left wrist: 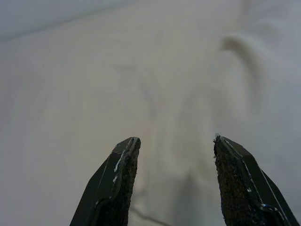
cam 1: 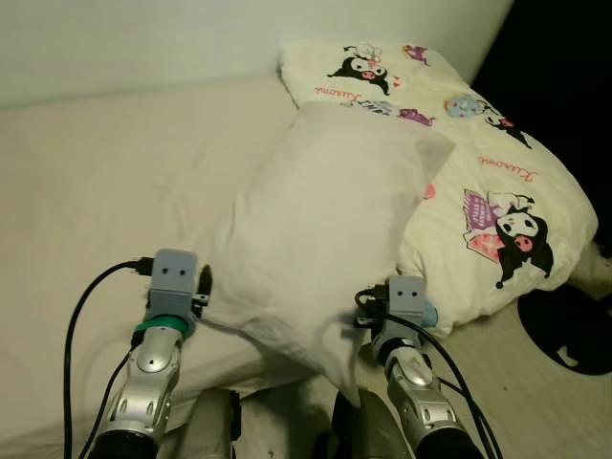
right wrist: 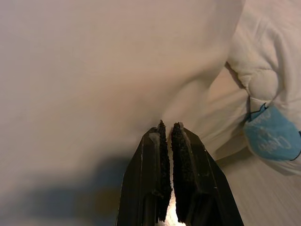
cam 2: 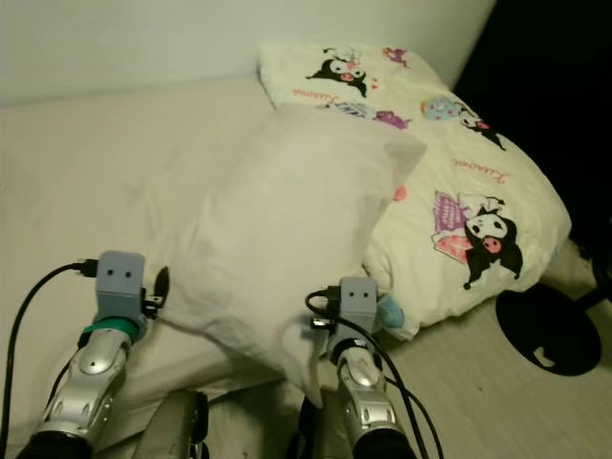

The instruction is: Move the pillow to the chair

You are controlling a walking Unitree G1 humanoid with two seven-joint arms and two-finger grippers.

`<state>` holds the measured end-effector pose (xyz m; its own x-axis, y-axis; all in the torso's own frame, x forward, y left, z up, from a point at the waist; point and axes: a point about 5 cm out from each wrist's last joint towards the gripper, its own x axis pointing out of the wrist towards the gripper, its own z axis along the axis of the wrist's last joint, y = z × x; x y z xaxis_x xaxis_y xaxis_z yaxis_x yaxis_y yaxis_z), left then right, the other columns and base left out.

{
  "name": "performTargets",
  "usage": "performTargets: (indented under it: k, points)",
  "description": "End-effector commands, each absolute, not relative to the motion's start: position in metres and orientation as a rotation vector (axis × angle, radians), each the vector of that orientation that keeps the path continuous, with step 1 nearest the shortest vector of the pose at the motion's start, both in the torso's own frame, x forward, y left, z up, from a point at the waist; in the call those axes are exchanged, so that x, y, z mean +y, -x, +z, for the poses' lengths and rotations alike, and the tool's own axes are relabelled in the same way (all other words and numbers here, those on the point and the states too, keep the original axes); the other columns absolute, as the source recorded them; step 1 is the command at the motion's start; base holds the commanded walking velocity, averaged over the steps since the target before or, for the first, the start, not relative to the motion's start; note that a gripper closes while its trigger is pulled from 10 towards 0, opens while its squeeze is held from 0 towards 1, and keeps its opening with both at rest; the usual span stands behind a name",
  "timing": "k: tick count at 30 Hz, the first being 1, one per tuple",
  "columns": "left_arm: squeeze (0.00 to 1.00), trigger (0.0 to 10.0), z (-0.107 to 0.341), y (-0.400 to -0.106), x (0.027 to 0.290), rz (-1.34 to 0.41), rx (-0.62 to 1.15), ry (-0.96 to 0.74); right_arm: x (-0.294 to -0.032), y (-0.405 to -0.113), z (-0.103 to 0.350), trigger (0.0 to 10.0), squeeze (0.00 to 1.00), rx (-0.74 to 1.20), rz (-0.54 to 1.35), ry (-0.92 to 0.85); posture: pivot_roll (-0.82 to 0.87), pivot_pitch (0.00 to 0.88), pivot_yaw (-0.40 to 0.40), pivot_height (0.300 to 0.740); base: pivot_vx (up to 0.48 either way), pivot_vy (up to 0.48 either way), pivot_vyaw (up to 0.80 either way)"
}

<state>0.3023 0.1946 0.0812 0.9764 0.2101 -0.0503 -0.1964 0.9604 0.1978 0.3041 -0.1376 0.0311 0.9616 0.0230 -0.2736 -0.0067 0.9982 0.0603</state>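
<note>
A plain white pillow (cam 1: 325, 220) lies slanted on the bed, and its near corner hangs over the bed's edge between my two arms. My left gripper (left wrist: 174, 141) is open at the pillow's left edge, with nothing between its fingers (left wrist: 117, 179) and the sheet ahead. One black finger (cam 1: 206, 280) of it shows beside the grey wrist block. My right gripper (right wrist: 168, 125) is shut at the pillow's lower right edge, and it holds nothing. From the head, the wrist block hides the right fingers.
A cream comforter (cam 1: 497, 201) printed with cartoon figures is bunched against the pillow's right side. The bed sheet (cam 1: 96, 191) stretches left to a pale wall (cam 1: 143, 38). A dark round object (cam 1: 569, 330) lies on the floor at right. Cables trail from both wrists.
</note>
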Motion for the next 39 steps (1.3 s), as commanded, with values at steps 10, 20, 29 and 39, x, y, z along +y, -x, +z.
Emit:
performTargets:
  k: [10, 20, 29, 39]
  points:
    - [0.0, 10.0, 0.088, -0.322, 0.224, 0.182, 0.045, -0.211, -0.146, -0.317, 0.056, 10.0, 0.0, 0.14, -0.043, -0.147, 0.12, 0.111, -0.047, 0.611, 0.0, 0.0, 0.0]
    - [0.0, 10.0, 0.104, -0.352, 0.243, 0.178, 0.109, -0.17, -0.16, -0.319, 0.069, 10.0, 0.0, 0.083, -0.101, -0.206, 0.03, 0.181, -0.002, 0.611, 0.0, 0.0, 0.0]
    - [1.0, 10.0, 0.118, -0.367, 0.238, 0.095, 0.128, -0.108, -0.175, -0.302, 0.074, 10.0, 0.0, 0.038, -0.115, -0.159, -0.04, 0.248, 0.075, 0.611, 0.0, 0.0, 0.0]
    - [1.0, 10.0, 0.108, -0.371, 0.213, -0.049, 0.184, 0.081, -0.172, -0.29, 0.081, 10.0, 0.0, 0.001, -0.071, -0.108, -0.08, 0.284, 0.087, 0.611, 0.0, 0.0, 0.0]
